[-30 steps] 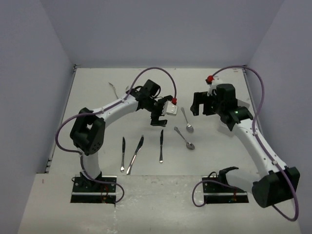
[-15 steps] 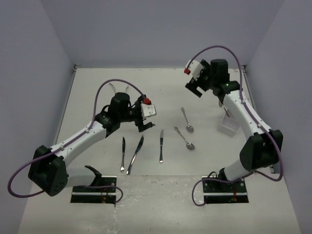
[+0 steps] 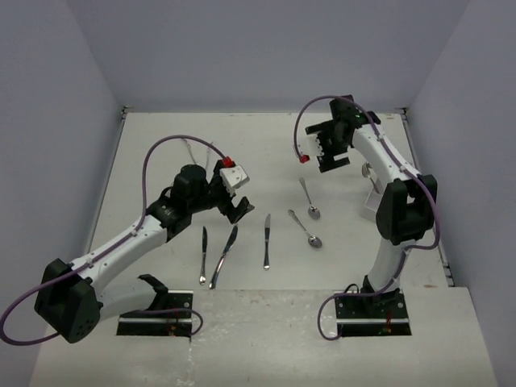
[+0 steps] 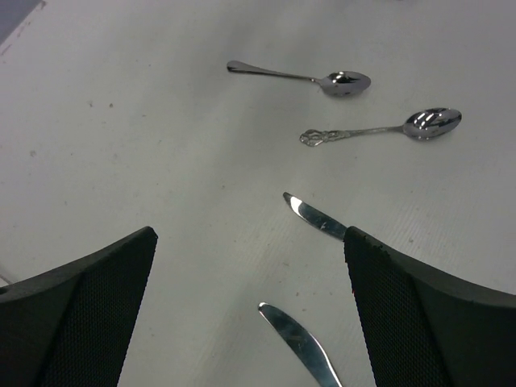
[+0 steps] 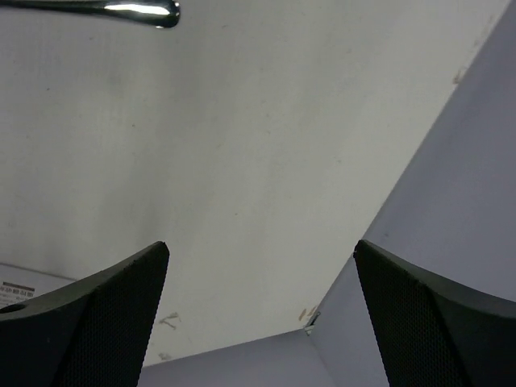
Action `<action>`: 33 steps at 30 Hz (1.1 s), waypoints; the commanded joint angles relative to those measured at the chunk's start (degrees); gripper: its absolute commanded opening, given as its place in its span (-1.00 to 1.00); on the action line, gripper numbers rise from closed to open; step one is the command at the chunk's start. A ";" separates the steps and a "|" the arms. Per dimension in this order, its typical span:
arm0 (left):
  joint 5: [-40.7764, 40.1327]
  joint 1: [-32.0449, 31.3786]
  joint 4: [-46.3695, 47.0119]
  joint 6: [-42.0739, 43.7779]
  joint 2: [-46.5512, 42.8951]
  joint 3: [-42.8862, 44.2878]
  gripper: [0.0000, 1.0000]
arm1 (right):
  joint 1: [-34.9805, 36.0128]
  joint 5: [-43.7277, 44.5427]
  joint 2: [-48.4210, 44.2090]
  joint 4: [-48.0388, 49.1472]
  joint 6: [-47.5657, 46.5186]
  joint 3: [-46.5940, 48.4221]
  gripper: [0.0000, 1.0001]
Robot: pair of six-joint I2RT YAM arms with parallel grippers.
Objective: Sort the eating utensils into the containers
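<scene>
Three table knives (image 3: 224, 255) lie side by side on the table's near middle. Two spoons (image 3: 308, 229) lie to their right. My left gripper (image 3: 235, 206) hangs open just behind the knives. In the left wrist view one knife tip (image 4: 300, 345) lies between the open fingers of the left gripper (image 4: 250, 234), a second knife (image 4: 317, 218) runs under the right finger, and both spoons (image 4: 419, 122) lie beyond. My right gripper (image 3: 329, 153) is open at the back, behind the spoons, holding nothing. The pale container (image 3: 373, 200) stands at the right, partly hidden by the right arm.
A fork (image 3: 186, 147) lies at the back left beside the left arm's purple cable. The right wrist view shows bare table, a wall corner (image 5: 310, 322) and a utensil (image 5: 121, 8) at the top edge. Grey walls enclose the table on three sides.
The left arm raised its open gripper and moved it slightly left, still just behind the knives. The right arm swung to the back, and its gripper now points down behind the spoons. Both stayed open.
</scene>
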 commanded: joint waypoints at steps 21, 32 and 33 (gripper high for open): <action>-5.80 -8.76 12.09 -11.57 2.29 -7.80 1.00 | 8.74 -2.33 -0.52 -1.39 -28.90 -23.15 0.96; -7.65 -9.02 11.65 -11.22 2.64 -8.24 1.00 | 9.00 -1.90 3.17 -3.85 -35.76 -19.38 0.86; -7.65 -9.02 11.74 -11.22 2.72 -8.33 1.00 | 9.00 -1.89 3.35 -4.20 -35.76 -19.20 0.85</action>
